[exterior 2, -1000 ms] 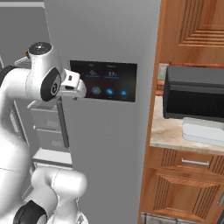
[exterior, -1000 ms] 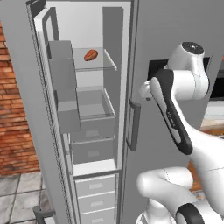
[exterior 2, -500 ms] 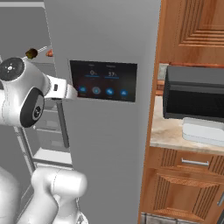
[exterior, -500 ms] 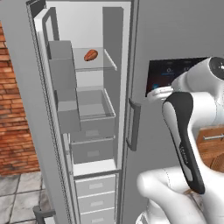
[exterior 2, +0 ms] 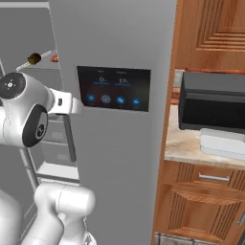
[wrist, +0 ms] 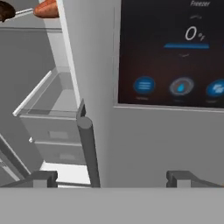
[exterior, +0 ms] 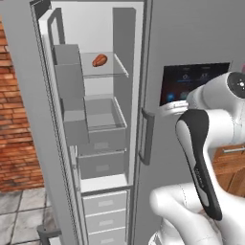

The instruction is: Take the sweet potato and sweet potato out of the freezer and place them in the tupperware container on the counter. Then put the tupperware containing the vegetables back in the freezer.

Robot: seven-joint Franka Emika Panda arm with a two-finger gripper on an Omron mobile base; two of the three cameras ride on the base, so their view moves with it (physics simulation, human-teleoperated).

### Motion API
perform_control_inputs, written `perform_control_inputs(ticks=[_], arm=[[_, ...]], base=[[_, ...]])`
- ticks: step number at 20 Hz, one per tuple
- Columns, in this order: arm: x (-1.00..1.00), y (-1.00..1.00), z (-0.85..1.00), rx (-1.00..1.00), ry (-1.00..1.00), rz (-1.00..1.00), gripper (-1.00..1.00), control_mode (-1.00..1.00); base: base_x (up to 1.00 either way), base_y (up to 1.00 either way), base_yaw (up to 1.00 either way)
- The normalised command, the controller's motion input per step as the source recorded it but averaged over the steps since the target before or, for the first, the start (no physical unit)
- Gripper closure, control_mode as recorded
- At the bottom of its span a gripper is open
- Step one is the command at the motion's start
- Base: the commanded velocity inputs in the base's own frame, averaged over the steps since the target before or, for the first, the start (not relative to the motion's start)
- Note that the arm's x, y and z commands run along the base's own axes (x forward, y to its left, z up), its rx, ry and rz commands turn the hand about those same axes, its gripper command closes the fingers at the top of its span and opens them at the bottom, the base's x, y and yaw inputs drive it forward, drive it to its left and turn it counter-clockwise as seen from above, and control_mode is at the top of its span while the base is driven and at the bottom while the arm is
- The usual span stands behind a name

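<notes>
The freezer stands open. On its upper glass shelf lies an orange-red sweet potato, which the hand view catches at its top left as the same sweet potato beside a darker sweet potato. From the right base view the dark one lies left of the orange one. My gripper is open and holds nothing. It hovers in front of the neighbouring door, near its bar handle. The pale tupperware container rests on the counter to the right.
A black touch panel sits on the door right in front of my hand. The black microwave stands behind the tupperware. Freezer drawers lie below the shelf, and the open freezer door stands at the left.
The arm has folded down, its shoulder and elbow dropping and swinging across the base views. The hand stays before the panel door, a little lower. The jaws remain wide.
</notes>
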Motion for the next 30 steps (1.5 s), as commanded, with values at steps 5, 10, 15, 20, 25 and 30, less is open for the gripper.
perform_control_inputs(ticks=[5, 10, 15, 20, 25, 30], arm=[[0.0, 0.0, 0.0, 0.0, 0.0, 0.0, -1.0, 1.0], [0.0, 0.0, 0.0, 0.0, 0.0, 0.0, -1.0, 1.0], [0.0, 0.0, 0.0, 0.0, 0.0, 0.0, -1.0, 1.0], [0.02, 0.0, -0.04, 0.0, 0.0, 0.0, -1.0, -1.0], [0.22, 0.0, -0.13, 0.0, 0.0, 0.0, -1.0, -1.0], [0.32, 0.0, -0.01, 0.07, 0.0, 0.02, -1.0, -1.0]], base=[[-0.01, 0.51, 0.0], [0.0, 0.67, 0.0], [0.01, 0.17, 0.0], [0.1, 0.0, 0.0], [0.0, 0.0, 0.0], [0.0, 0.0, 0.0]])
